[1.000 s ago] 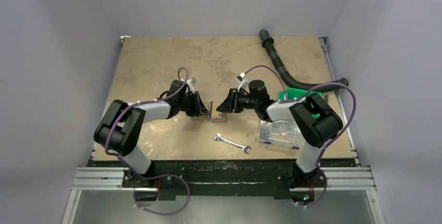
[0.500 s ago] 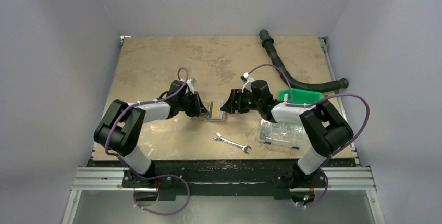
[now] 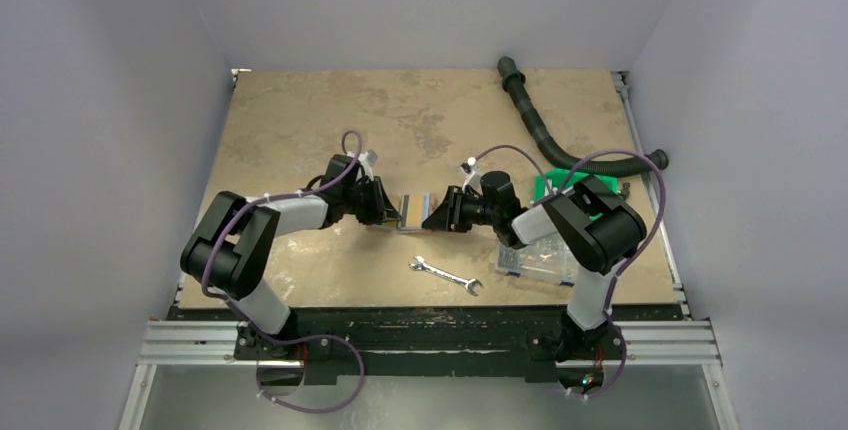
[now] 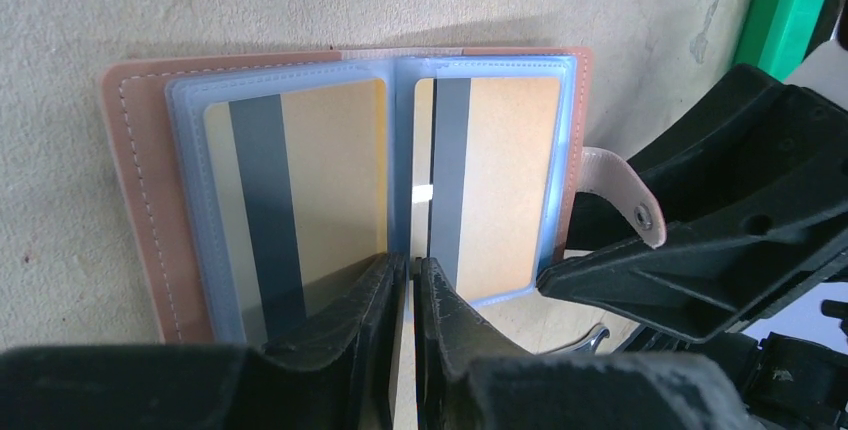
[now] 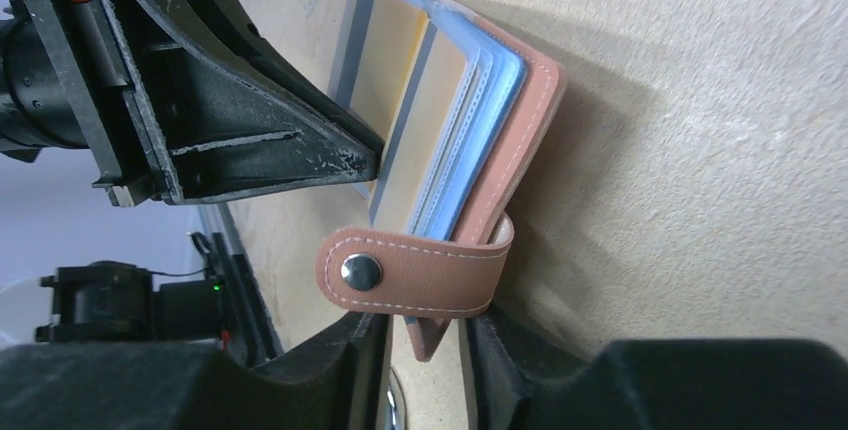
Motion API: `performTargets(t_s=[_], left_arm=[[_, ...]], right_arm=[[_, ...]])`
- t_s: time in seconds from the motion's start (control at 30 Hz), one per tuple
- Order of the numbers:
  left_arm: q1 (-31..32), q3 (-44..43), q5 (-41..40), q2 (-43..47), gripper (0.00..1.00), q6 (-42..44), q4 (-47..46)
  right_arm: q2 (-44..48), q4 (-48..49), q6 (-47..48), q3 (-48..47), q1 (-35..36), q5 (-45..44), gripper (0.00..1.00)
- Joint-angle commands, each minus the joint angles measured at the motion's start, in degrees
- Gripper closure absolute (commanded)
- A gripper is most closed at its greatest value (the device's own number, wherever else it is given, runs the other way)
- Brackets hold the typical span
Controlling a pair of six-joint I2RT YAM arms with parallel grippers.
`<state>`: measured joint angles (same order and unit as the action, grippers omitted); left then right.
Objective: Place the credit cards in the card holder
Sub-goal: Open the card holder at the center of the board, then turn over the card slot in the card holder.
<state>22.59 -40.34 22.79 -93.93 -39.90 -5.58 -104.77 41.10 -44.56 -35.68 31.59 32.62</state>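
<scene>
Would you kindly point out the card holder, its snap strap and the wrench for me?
card holder (image 4: 135, 200), left wrist view, on its leather cover's left margin.
snap strap (image 5: 420, 275), right wrist view, on the strap's middle.
wrench (image 3: 445, 276), top external view, on its shank.

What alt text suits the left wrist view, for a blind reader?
An open brown card holder rests on the table, two striped cards in its clear sleeves. The left fingers pinch its middle leaf; the right fingers grip beside its snap strap.
</scene>
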Motion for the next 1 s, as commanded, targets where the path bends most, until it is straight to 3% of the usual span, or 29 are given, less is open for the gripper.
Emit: performTargets(t_s=[0.0,0.1,0.23,0.33,0.37,0.53,0.73,0.97], left_arm=[[0.1,2.3,-3.6,-0.9,0.86,1.7,4.2],[0.1,2.6,-3.6,-0.7,0.86,1.7,4.2],[0.1,3.0,-3.6,-0.5,0.86,1.8,4.1],[0.1,2.2,-3.5,0.1,0.84,2.7,5.3],[0.0,1.7,-3.4,0.7,0.81,3.2,5.5],[-0.1,-2.1,-4.7,6.3,0.60,5.1,12.0],[0.2,-6.8,-5.0,7.1,0.28,6.6,13.6],[5.8,-14.5,-12.3,1.2,0.20,7.8,18.0]], right_arm=[[-2.3,13.8,-6.7,1.4,0.0,3.4,0.69],[-3.1,14.3,-6.8,1.4,-0.1,2.9,0.81],[-4.1,14.8,-6.4,0.2,-0.2,3.7,0.81],[-3.8,15.1,-6.4,-0.1,-0.2,3.8,0.95],[-3.6,14.8,-6.1,-0.1,-0.2,3.9,1.00],[-1.7,13.8,-4.7,-0.3,-0.2,4.2,1.00],[-0.4,13.8,-4.5,-0.7,-0.2,4.9,1.00],[1.8,11.8,-3.5,-0.6,-0.1,4.7,1.00]])
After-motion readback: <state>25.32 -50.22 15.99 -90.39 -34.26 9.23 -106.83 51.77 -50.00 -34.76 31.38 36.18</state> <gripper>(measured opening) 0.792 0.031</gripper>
